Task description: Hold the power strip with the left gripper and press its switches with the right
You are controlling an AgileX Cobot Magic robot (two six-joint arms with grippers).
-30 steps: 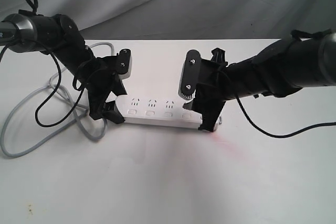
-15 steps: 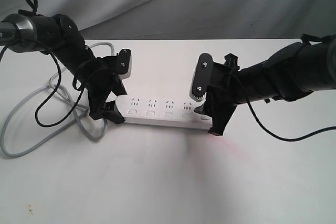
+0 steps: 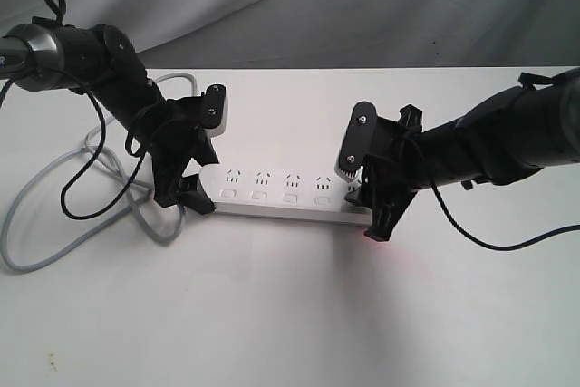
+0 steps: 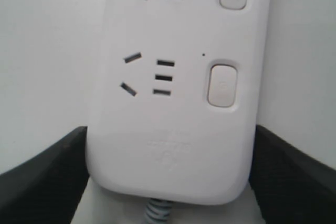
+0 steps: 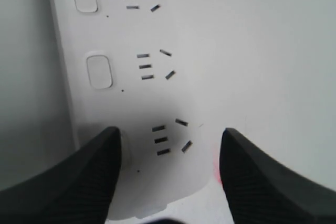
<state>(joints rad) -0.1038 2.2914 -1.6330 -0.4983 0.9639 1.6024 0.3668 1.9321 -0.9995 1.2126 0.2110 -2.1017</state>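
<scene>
Right gripper (image 5: 170,140) half open, empty; one finger (image 5: 97,177) down over the end switch, hiding it. Left gripper (image 4: 170,140) clamped across cord end of power strip (image 3: 281,192), flat on white table (image 3: 272,314). Press straight down, pad centred, no sideways shove against left hold.

The right hand (image 3: 366,212) has slid along the power strip (image 3: 272,193) to its far end, away from the other arm; the fourth socket set (image 3: 323,180) and its switch (image 3: 322,198) are in plain view
</scene>
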